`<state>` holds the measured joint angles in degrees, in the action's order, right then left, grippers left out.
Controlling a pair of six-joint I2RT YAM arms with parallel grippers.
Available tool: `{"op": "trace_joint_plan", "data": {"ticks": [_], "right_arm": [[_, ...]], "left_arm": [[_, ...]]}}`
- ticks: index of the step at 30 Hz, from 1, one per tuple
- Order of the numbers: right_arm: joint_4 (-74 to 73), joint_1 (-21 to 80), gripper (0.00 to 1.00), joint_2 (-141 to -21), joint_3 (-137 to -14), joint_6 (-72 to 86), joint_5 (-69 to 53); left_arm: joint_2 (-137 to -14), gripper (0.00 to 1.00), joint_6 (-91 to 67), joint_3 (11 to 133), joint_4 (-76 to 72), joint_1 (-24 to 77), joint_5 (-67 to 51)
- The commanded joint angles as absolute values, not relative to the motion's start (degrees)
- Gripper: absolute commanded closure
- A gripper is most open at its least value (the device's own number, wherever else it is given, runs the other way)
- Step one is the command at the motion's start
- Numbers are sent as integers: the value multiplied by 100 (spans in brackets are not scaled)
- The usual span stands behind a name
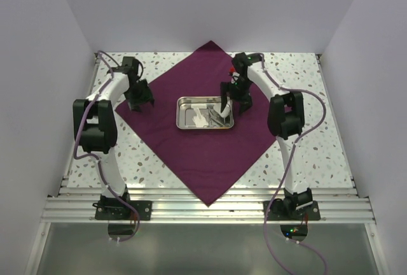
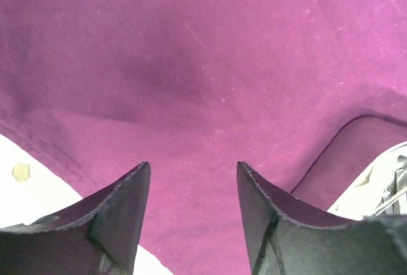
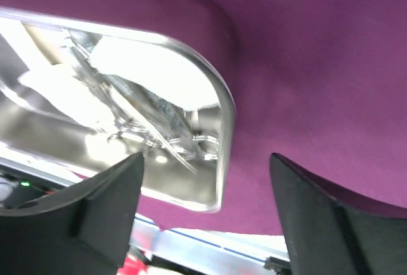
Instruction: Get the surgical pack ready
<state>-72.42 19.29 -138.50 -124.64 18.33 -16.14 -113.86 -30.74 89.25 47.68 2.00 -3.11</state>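
In the overhead view, the dark-purple cloth (image 1: 203, 148) is spread flat on the speckled worktop (image 1: 311, 148). It is turned as a diamond, with its corners pointing to the top, bottom, left and right of the frame. This lay is judged to leave four free corners that can later be folded inward over the contents.

The steel tray (image 1: 205, 113) is set at the middle of the cloth, with its long axis running left to right across the frame. White gauze (image 1: 200, 119) is seen in its centre. Thin silver instruments (image 1: 219, 118) are laid in its right part, their long axes running roughly from top to bottom of the frame with a slight slant. Scissors cannot be told from tweezers at this size.

The right claw (image 1: 236, 103) is held just above the tray's right end. In its wrist view the fingers are spread wide with nothing between them, and the tray's rounded corner is seen just below. The position is judged to suit a release into the tray.

The left claw (image 1: 141, 104) is held over the cloth's left part, near the left corner and apart from the tray. It is likewise spread and empty, with only purple fabric between its fingers. It is probably stationed there for the cloth's edge.
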Motion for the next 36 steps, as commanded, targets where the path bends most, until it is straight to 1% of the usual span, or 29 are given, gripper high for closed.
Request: {"op": "trace_joint_plan", "data": {"ticks": [1,2,3,4,6,10,12,14,16,20,22,24,25,26,28,29,30,31,33,34,36], "right_arm": [[-7172,1548,16,-12851,-12525,2179,-1626],[-6963,1364,11,-12702,-12377,2214,-1643],[-6813,1258,1,-12552,-11957,2232,-1644],[-6655,1161,1,-12185,-11718,2267,-1609],[-6329,862,1,-11893,-11096,2268,-1556],[-6258,519,1,-11340,-10443,2084,-1363],[-6231,475,1,-11137,-10057,1969,-1144],[-6214,457,1,-10865,-9810,1890,-1011],[-6205,448,1,-10732,-9554,1741,-1186],[-6390,501,1,-10337,-9291,1539,-1318],[-6363,588,5,-9916,-8983,1399,-1292],[-6346,956,9,-9565,-8703,1266,-1117],[-6363,1132,11,-9484,-8614,1170,-1073],[-6355,1612,12,-9414,-8535,1117,-1029],[-6223,2186,14,-9185,-8219,1020,-1046],[-5988,2780,17,-9098,-8079,1028,-1063],[-5864,3065,19,-9001,-7781,1020,-1237],[-5645,3581,20,-8974,-7648,1011,-1344],[-5406,4111,24,-8904,-7226,1028,-1319],[-5205,4627,24,-8851,-7120,1028,-1266],[-4985,5052,26,-8789,-6813,1150,-1187]], "left_arm": [[-11101,38,-2857,9158,4729,167,-281],[-11074,38,-2796,9141,4711,167,-264],[-11039,37,-2682,9123,4702,167,-246],[-11013,37,-2628,9045,4641,167,-220],[-10917,37,-2479,8939,4553,167,-246],[-10697,37,-2285,8606,4237,167,-378],[-10591,36,-2250,8500,4149,167,-361],[-10556,36,-2389,8403,4210,167,-98],[-10433,36,-2478,8306,4202,141,156],[-10134,34,-2715,8218,4157,9,211],[-10081,34,-2777,8218,4210,9,298],[-10020,33,-2795,8148,4184,9,290],[-10020,33,-2830,8156,4384,-165,299],[-9993,33,-2865,8130,4438,-176,290],[-9862,33,-2856,7981,4508,-193,255],[-9800,33,-2961,7937,4596,-228,246],[-9765,33,-3014,7832,4762,-307,159],[-9730,33,-3041,7788,4807,-334,89],[-9616,33,-3085,7647,4895,-351,27],[-9572,33,-3094,7620,4930,-343,26],[-9414,33,-3103,7498,4948,-369,-175]]}}
